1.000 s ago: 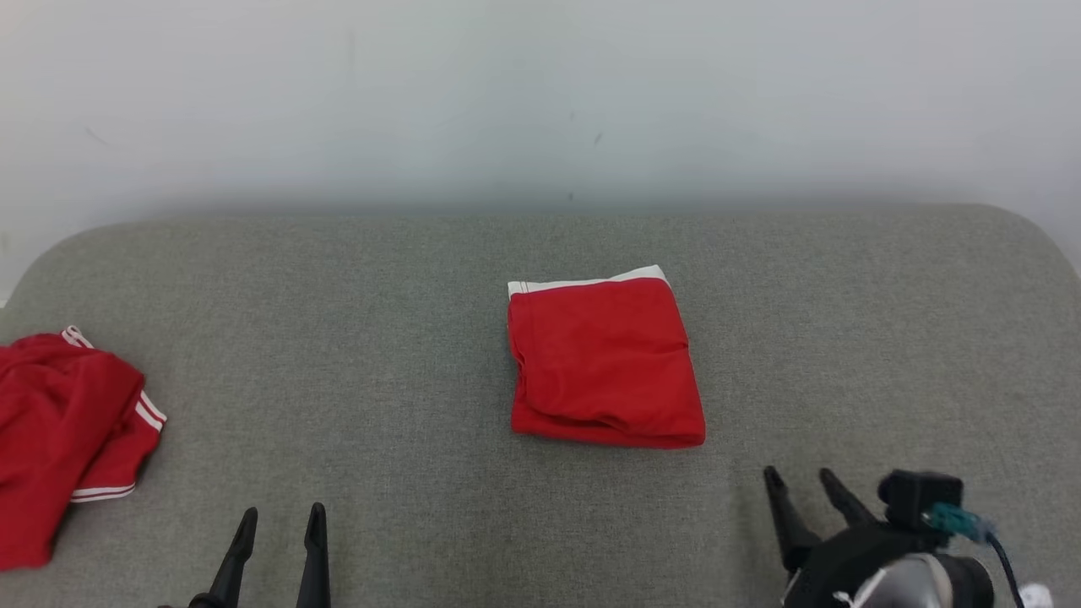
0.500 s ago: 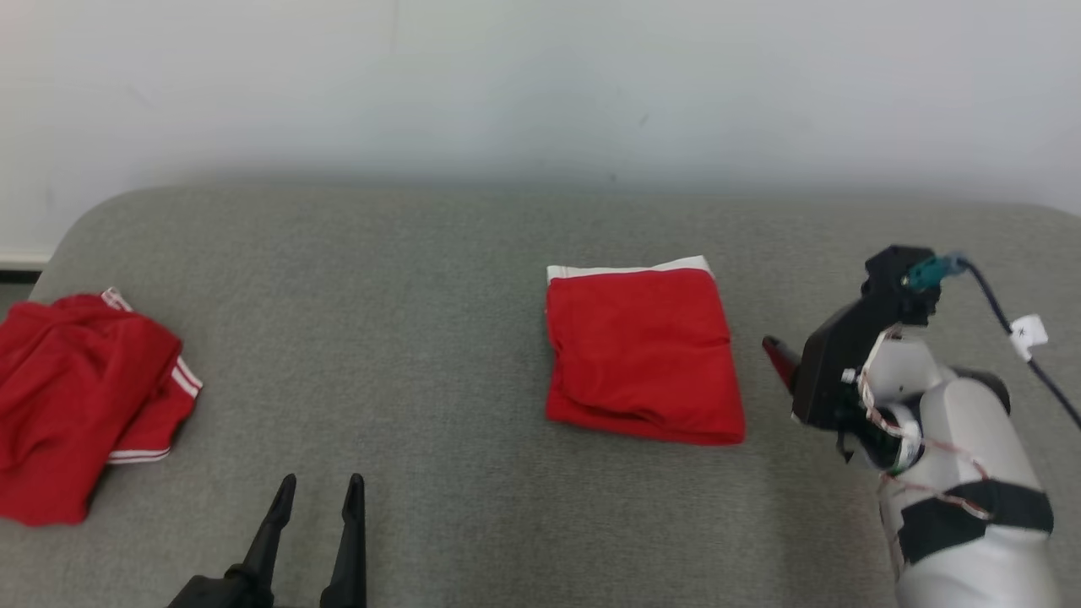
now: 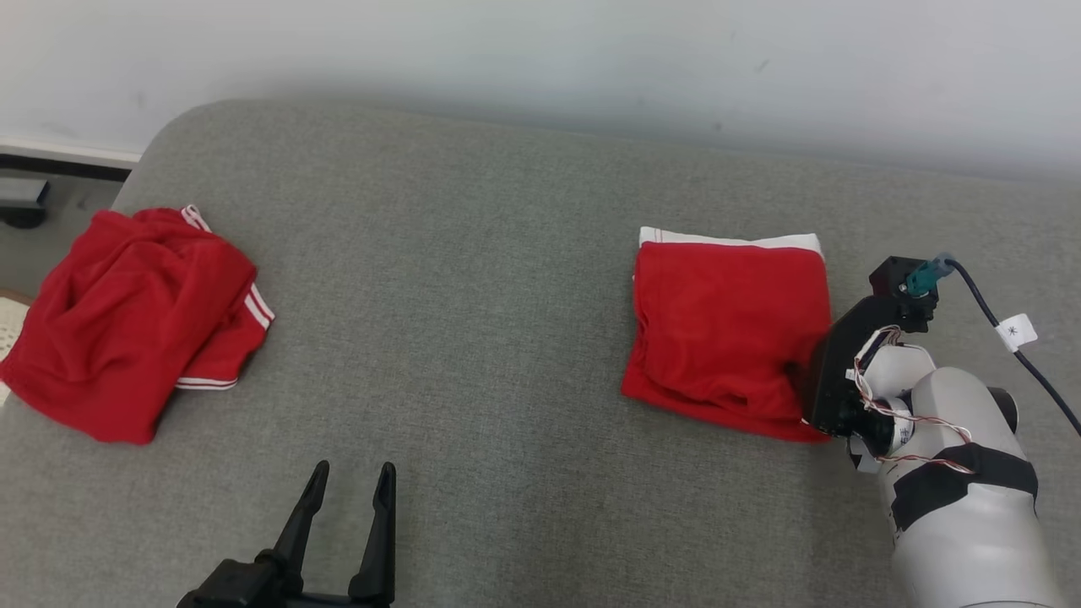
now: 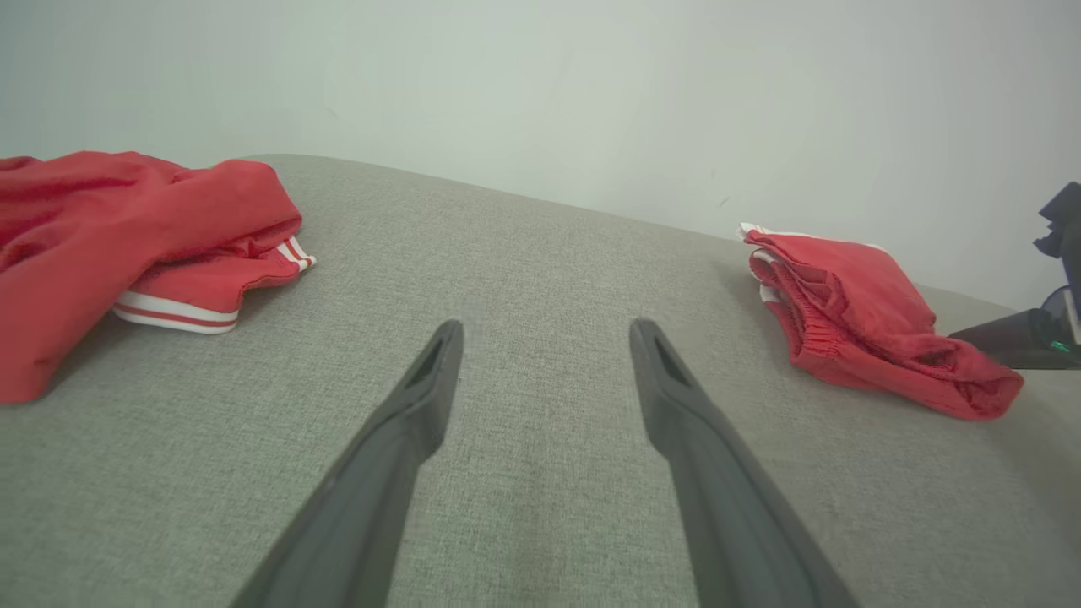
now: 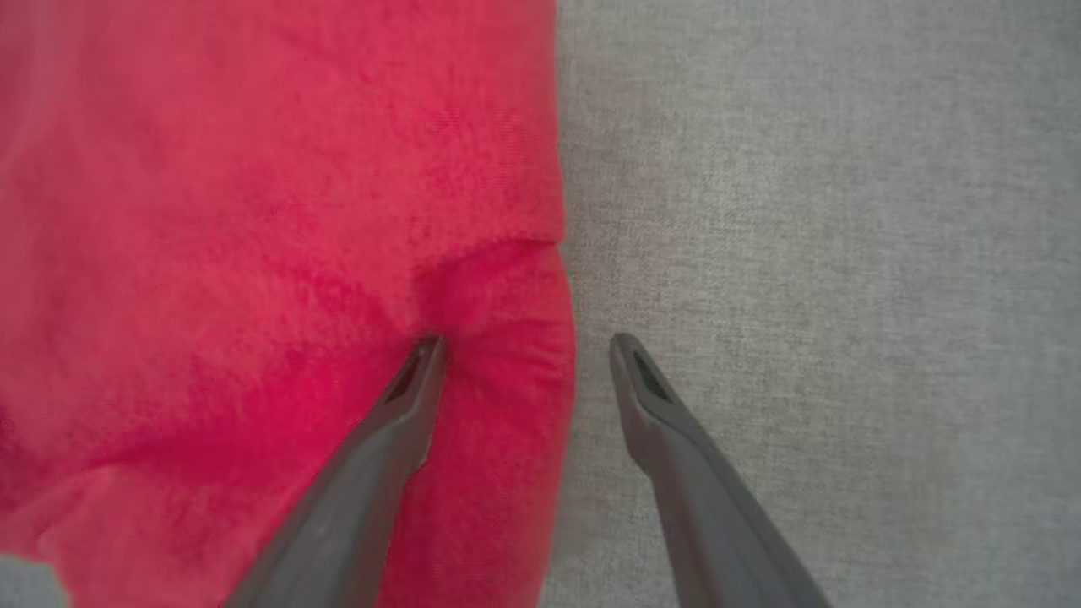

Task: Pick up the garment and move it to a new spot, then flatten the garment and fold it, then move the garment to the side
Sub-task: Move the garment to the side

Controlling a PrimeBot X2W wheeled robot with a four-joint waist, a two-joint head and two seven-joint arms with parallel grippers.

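Your folded red garment (image 3: 726,329), with a white waistband along its far edge, lies on the right half of the grey cloth-covered table (image 3: 507,295). Your right claw (image 5: 525,340) stands apart astride the garment's right edge. One fingertip (image 5: 422,363) touches the red cloth where it dimples, the other is over bare table just beside the edge, and nothing is clamped. Your left claw (image 3: 354,466) is spread too, low over the table's near side, well apart from both pieces of clothing and holding nothing. A second red garment (image 3: 127,321), with white stripes, sits crumpled at the table's left end.
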